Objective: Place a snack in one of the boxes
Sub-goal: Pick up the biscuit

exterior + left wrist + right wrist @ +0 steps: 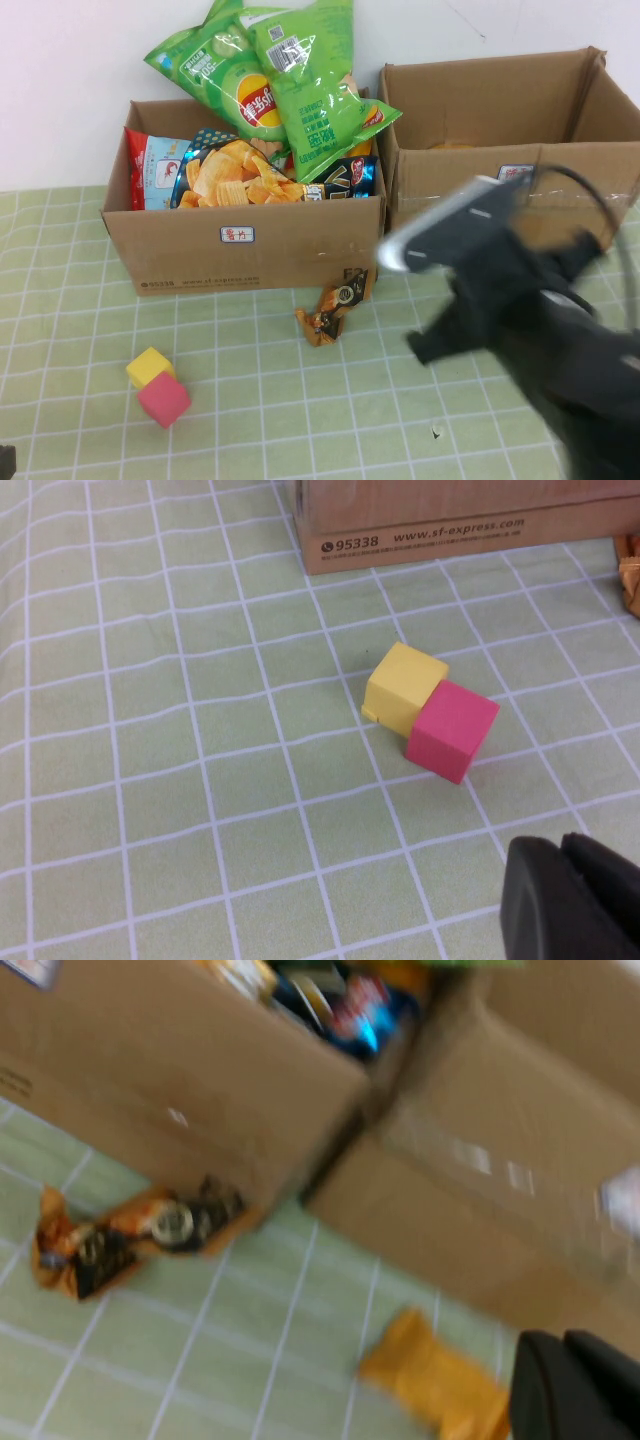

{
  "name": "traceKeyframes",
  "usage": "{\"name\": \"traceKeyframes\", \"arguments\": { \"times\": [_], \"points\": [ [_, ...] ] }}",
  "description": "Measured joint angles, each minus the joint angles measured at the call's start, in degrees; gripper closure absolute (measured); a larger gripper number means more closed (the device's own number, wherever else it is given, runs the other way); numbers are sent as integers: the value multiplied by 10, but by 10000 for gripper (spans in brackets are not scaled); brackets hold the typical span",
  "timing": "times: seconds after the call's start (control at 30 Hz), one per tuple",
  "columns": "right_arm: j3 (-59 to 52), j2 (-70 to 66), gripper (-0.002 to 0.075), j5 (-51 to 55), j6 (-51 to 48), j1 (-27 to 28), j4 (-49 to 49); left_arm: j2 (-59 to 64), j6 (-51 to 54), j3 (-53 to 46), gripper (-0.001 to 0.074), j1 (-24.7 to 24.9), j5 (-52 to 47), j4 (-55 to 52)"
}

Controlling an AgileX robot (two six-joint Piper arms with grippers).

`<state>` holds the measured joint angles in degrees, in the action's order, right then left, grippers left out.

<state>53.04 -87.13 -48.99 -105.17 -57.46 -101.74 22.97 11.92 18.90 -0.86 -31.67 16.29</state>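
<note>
Setting: white wall behind; desk [90, 330] covered in a green cloth with a white grid.

Left box [250, 250]: brown cardboard, at the back of the desk, left of centre, white label with red writing on its front. Filled past the rim with snack bags: two green chip bags [275, 80] standing tallest, a dark bag printed with chips [235, 175], a red-and-white bag [152, 170] at its left end.

Right box [500, 130]: brown cardboard, just beside the left box at the back right, flaps up, label partly hidden by the arm.

Brown-orange packet [330, 305]: on the desk, leaning against the front right corner of the left box.

Orange packet [435, 1380]: seen in the right wrist view only, on the desk in front of the right box; whether it and the pincer touch cannot be told.

Yellow cube [150, 366] and pink cube [164, 400]: touching each other, near the front left of the desk.

Left pincer [570, 900]: raised over the desk near the front left corner, well away from the cubes, fingers together, holding nothing.

Right pincer [575, 1390]: raised before the right box, fingers together; the arm blurs across the right of the high view.
</note>
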Motion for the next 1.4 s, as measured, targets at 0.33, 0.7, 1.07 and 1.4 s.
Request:
{"name": "traceKeyframes", "arguments": {
  "times": [0.33, 0.7, 1.07, 1.4],
  "points": [
    [-184, 117, 728, 229, 321, 0, 0, 0, 0, 0, 737, 0, 0, 0],
    [-227, 120, 728, 533, 305, 0, 16, 0, 0, 0, 737, 0, -4, 0],
    [-227, 121, 728, 585, 207, 59, 117, 0, 0, 0, 738, 0, -5, 0],
    [-143, 121, 728, 911, 733, 161, 815, 0, 0, 0, 738, 0, -9, 0]
  ]
}}
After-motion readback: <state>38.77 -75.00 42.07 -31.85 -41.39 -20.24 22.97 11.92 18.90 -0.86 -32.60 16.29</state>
